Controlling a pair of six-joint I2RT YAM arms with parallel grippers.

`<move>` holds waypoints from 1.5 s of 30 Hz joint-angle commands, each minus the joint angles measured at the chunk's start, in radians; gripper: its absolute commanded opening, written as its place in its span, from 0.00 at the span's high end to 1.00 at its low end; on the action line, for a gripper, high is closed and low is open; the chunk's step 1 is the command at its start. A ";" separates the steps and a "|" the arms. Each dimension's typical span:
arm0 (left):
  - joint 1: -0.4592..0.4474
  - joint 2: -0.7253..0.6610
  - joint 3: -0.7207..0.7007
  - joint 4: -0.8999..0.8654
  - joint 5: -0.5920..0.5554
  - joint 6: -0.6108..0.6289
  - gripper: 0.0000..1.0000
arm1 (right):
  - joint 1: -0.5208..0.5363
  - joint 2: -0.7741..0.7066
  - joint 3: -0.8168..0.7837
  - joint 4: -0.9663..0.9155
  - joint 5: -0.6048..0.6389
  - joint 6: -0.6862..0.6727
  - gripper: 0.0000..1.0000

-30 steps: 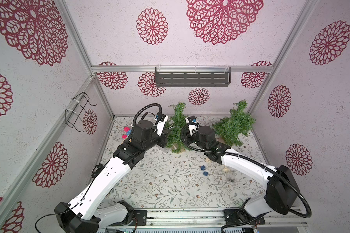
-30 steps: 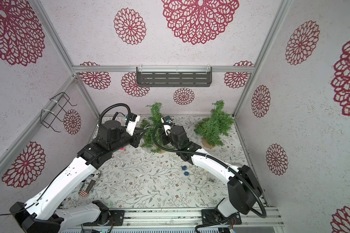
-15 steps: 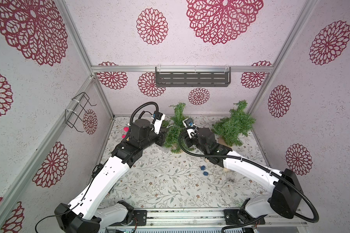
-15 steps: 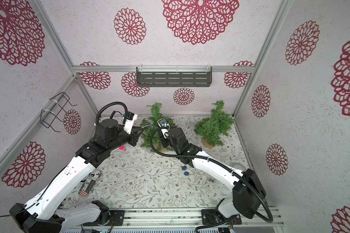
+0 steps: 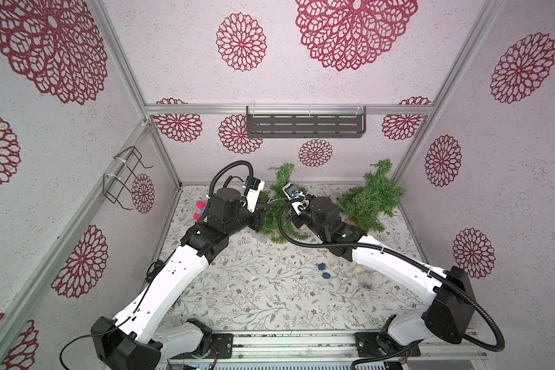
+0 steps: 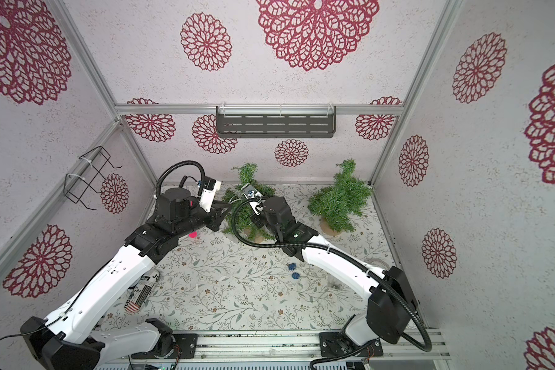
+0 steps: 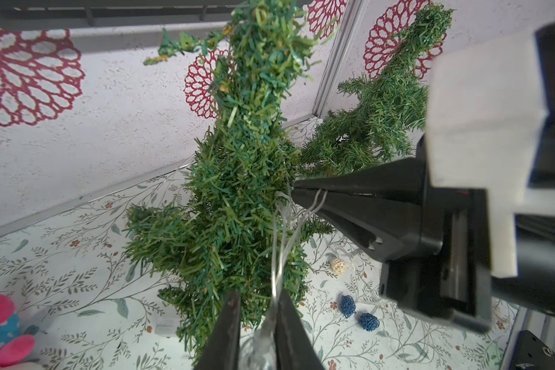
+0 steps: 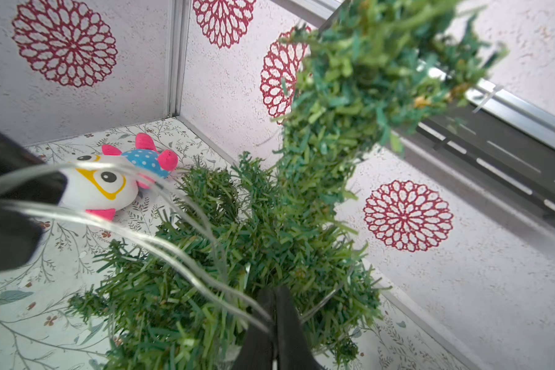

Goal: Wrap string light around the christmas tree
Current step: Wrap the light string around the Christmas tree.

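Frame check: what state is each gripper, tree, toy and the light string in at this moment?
left gripper: shut on string light
right gripper: shut on string light
string light: stretched between both grippers, against the branches
christmas tree: upright
second tree: upright, no gripper on it
fish toy: lying on the table

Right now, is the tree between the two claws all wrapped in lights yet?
Not yet. Done: a few thin strands of the string light reach the middle of the tree. In hand: the left claw and right claw both pinch those strands beside it. Left: the treetop is bare, and no full loop shows around the tree.
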 commanded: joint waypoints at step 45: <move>-0.013 -0.052 -0.086 0.070 0.082 -0.136 0.87 | -0.158 -0.171 -0.108 0.071 -0.447 0.292 1.00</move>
